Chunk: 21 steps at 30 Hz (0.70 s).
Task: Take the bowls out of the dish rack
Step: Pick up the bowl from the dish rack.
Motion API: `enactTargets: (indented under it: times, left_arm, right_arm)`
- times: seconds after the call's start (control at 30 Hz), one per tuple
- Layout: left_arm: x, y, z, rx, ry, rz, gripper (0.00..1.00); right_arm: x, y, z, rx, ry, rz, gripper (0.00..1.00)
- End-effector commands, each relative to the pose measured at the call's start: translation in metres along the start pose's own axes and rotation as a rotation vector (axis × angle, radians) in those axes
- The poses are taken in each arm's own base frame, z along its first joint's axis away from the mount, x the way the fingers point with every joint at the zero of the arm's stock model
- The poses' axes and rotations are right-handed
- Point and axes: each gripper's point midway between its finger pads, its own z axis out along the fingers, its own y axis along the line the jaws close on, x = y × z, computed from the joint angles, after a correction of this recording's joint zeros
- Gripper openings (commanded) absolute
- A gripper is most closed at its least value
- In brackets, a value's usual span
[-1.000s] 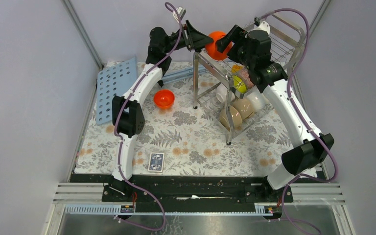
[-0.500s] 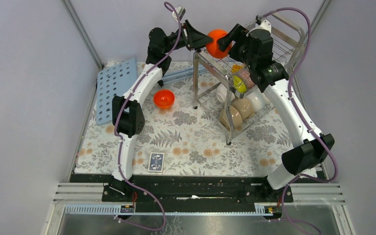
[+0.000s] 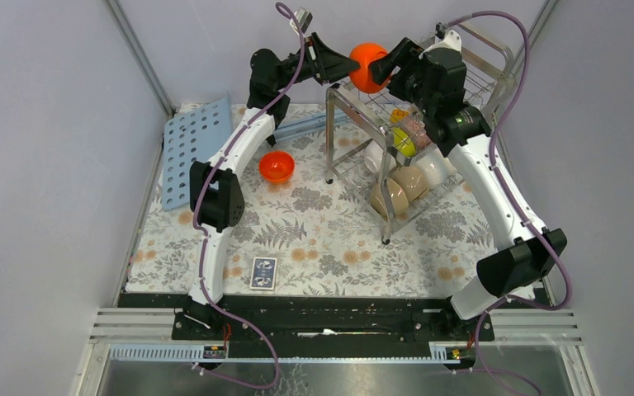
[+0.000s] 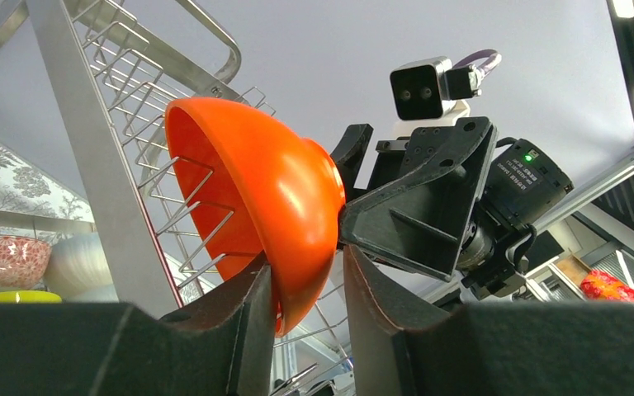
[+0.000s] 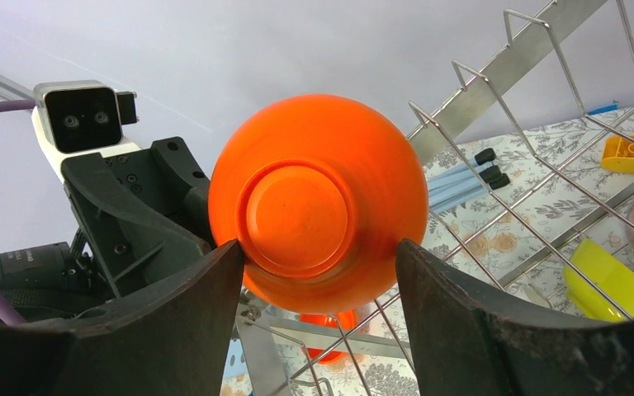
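Grey walls on three sides; floral-clothed bench [image 3: 322, 239] beneath. Your items, as they stand:

1. Dish rack [image 3: 328, 140]: far right of the bench, two tiers of steel wire. The lower tier holds beige bowls [image 3: 400, 190] on edge with a white bowl [image 3: 433, 169] beside them.
2. Orange bowl [image 3: 366, 66]: aloft at the rack's upper left corner, between both grippers.
3. Left gripper [image 3: 348, 66]: set narrow at the bowl's rim.
4. Right gripper [image 3: 382, 66]: spread wide, holding the bowl across its body.
5. Second orange bowl [image 3: 276, 166]: upright on the bench, left of the rack and apart from it.
6. Light-blue board [image 3: 190, 148]: at the bench's far left.

View notes:
- Only the left wrist view shows the rim of the orange bowl [image 4: 256, 181] running down between the left gripper's [image 4: 305, 264] fingers. A thin strip of daylight lies along the outer finger, so you cannot tell whether it is clamped.
- Only the right wrist view shows the bowl's [image 5: 314, 206] foot ring facing the lens, with the right gripper [image 5: 318, 247] against either flank (the overhead view hides this contact).

Change from one second ago: the orange bowl and right gripper sit slightly higher. The left gripper has hardly shifted, and the second orange bowl is unmoved.
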Motion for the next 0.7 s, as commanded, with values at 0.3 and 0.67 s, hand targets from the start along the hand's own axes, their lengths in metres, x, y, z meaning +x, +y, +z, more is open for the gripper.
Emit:
enactTargets:
  times: [0.3, 0.67]
  left_arm:
    - [0.005, -0.090, 0.009, 0.186, 0.011, 0.154, 0.23]
    - [0.008, -0.116, 0.004, 0.237, 0.007, 0.181, 0.00]
  right_arm:
    - [0.001, 0.017, -0.009, -0.098, -0.006, -0.015, 0.72]
    - [-0.002, 0.023, -0.029, -0.130, -0.006, -0.010, 0.74]
